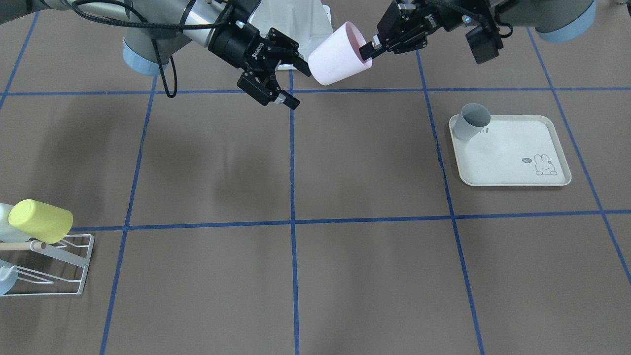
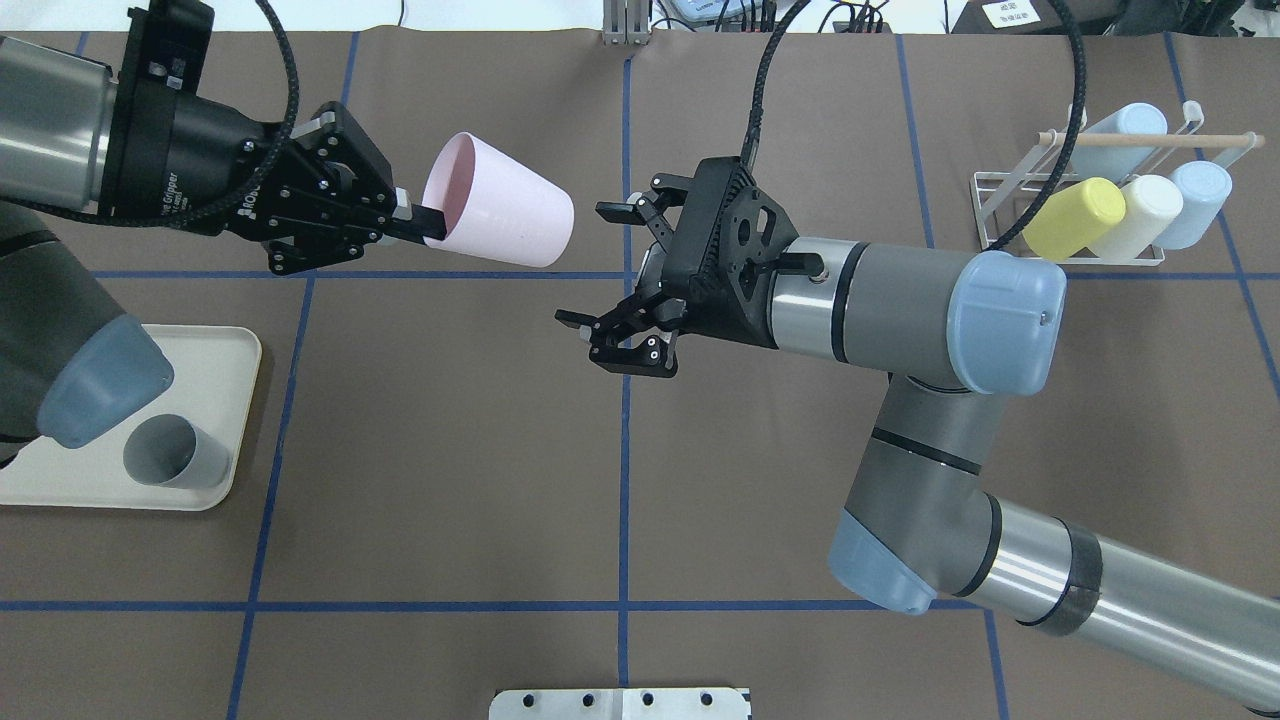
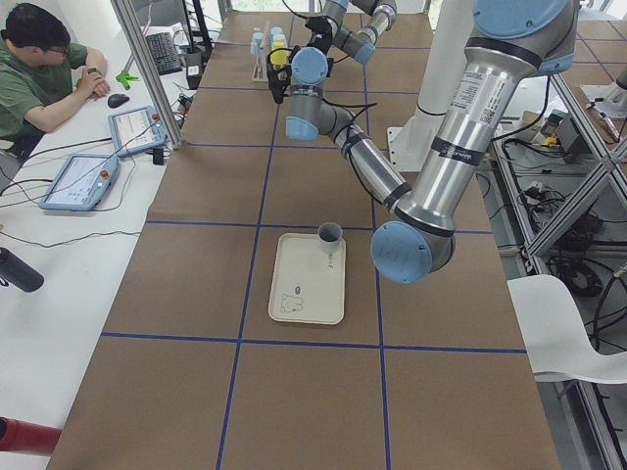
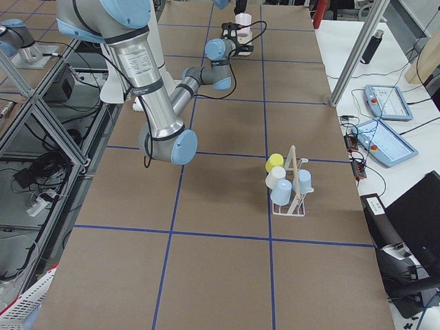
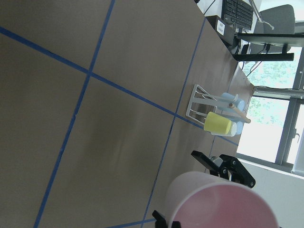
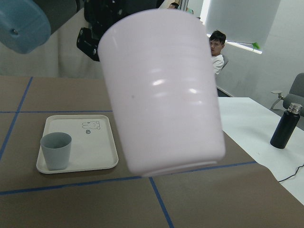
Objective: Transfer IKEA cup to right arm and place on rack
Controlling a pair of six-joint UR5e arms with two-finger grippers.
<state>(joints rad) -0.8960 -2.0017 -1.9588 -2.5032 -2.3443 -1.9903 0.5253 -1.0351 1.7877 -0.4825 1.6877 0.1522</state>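
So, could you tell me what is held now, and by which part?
The left gripper holds the pink cup by its rim; the right gripper is open, empty.

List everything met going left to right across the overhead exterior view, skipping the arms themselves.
grey cup → left gripper → pink cup → right gripper → rack
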